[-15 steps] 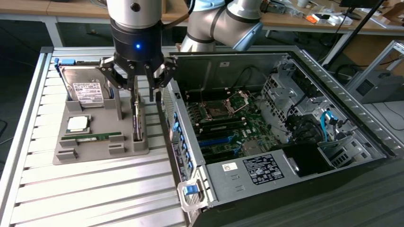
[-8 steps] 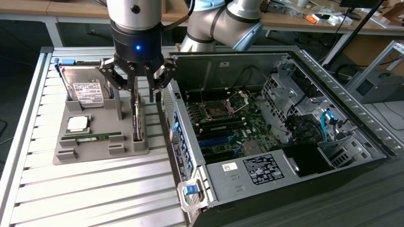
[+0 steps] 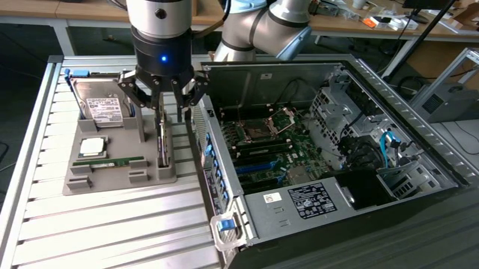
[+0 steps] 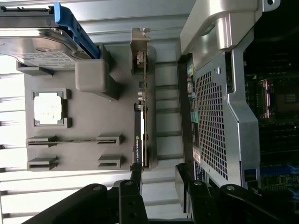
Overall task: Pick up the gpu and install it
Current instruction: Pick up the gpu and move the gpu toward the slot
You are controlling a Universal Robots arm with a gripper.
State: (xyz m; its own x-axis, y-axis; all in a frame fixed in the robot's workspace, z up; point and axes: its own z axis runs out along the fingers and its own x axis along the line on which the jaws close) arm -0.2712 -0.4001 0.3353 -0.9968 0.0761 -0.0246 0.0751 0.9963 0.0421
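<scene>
Black gpu (image 4: 139, 126) carries edge lettering (image 4: 136, 148), perhaps green, wrist-side.

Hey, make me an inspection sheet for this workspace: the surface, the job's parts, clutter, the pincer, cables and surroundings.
Surface: slatted metal table carrying a grey parts tray beside an open computer case.
Job's things: the gpu stands on edge in the tray slot nearest the case, not yet installed.
Clutter: hard drive, processor chip and memory stick, all in the tray.
Grippers: the pincer is open, one finger on either side of the gpu's upper edge.
Cables: blue cable and black wires inside the case.
Surroundings: workbench behind, with small items on it.
</scene>
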